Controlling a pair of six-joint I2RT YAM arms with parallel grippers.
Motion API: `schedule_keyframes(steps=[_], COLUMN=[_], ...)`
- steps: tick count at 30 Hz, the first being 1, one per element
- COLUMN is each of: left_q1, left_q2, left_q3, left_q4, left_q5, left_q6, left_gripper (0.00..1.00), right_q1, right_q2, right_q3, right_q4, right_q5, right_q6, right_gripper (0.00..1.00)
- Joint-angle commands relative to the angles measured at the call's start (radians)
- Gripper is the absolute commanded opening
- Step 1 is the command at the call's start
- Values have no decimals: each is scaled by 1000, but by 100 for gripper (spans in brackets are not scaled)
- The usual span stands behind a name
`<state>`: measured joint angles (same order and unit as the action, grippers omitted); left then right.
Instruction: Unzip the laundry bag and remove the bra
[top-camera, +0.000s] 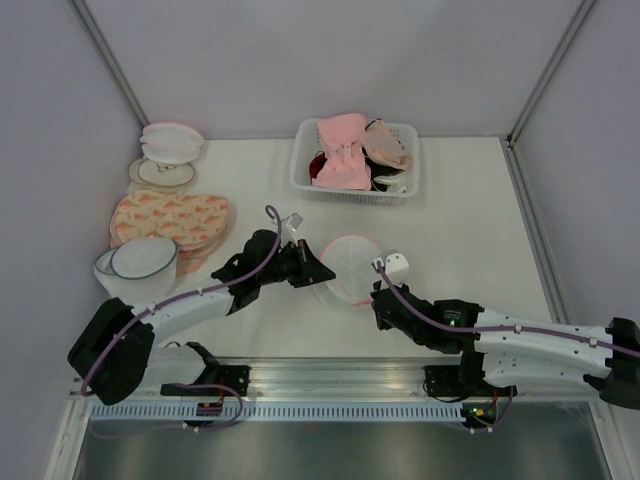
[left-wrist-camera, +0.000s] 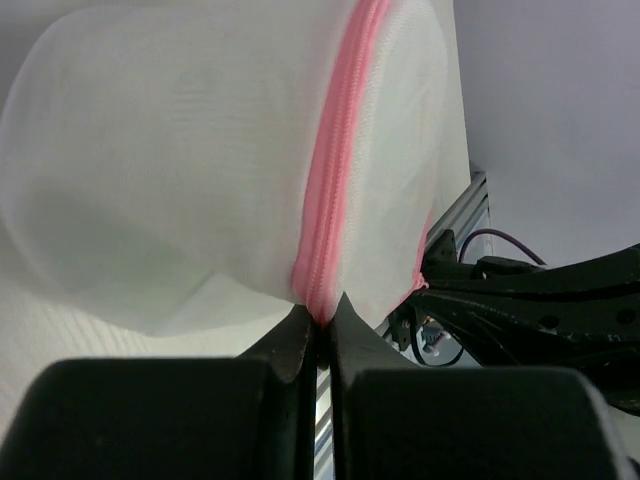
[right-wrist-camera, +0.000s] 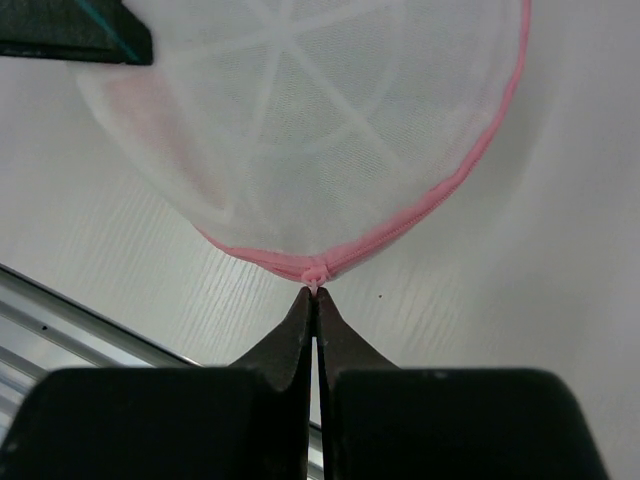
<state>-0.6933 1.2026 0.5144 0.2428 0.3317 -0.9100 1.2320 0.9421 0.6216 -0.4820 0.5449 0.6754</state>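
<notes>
The laundry bag, a round white mesh dome with pink zipper trim, sits at the table's middle between both arms. My left gripper is shut on the bag's pink zipper trim at its left side. My right gripper is shut on the small pink zipper pull at the bag's near edge. In the right wrist view the mesh dome fills the upper frame, its zipper closed along the rim. The bra is mostly hidden; only a faint pinkish patch shows through the mesh.
A white basket holding pink and beige bras stands at the back. At the left lie flat orange-patterned bags, a blue-rimmed mesh dome and more round bags. A metal rail runs along the near edge.
</notes>
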Motion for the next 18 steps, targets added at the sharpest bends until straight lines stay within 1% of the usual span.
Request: schedule_keyframes(steps=[1, 2, 3, 5, 6, 7, 8, 9, 10, 11, 12, 13, 14, 15, 16, 17, 18], left_q1=[14, 14, 14, 14, 14, 14, 14, 12, 12, 12, 12, 12, 12, 12, 11, 9, 8], left_q2=[81, 97, 115, 117, 98, 78, 57, 29, -38, -70, -116, -199, -251, -297, -340, -426, -460], left_q3=[97, 114, 119, 108, 95, 64, 47, 27, -12, -25, -34, -63, -82, -102, -144, -166, -204], left_q4=[55, 68, 69, 72, 79, 78, 70, 50, 35, 1, -84, -115, -138, -169, -172, -175, -187], left_q5=[131, 141, 142, 139, 132, 107, 90, 69, 25, -3, -38, -89, -112, -131, -149, -154, -163], left_q6=[134, 129, 111, 91, 57, 42, 27, -5, -22, -38, -61, -76, -96, -142, -168, -218, -245], left_gripper=[2, 2, 13, 38, 59, 64, 67, 75, 80, 81, 86, 86, 89, 91, 94, 100, 100], right_q1=[-5, -5, -5, -5, -5, -5, -5, -5, -5, -5, -3, -5, -5, -5, -5, -3, -5], right_q2=[0, -3, -5, -5, -6, -3, -3, -3, -5, -6, -8, -12, -15, -19, -20, -19, -9], right_q3=[1, -2, -5, -5, -3, -3, -3, -3, -5, -5, -8, -10, -14, -29, -37, -51, -57], right_q4=[54, 65, 78, 86, 92, 97, 103, 120, 129, 143, 176, 193, 216, 280, 313, 345, 409], right_q5=[-31, -33, -33, -28, -23, -22, -19, -22, -28, -57, -74, -94, -144, -181, -218, -294, -334], right_q6=[-37, -39, -40, -40, -40, -42, -42, -43, -49, -53, -57, -60, -62, -66, -71, -77, -80], right_gripper=[0, 1, 0, 0, 0, 1, 0, 0, 0, 0, 0, 0, 0, 0, 0, 0, 1])
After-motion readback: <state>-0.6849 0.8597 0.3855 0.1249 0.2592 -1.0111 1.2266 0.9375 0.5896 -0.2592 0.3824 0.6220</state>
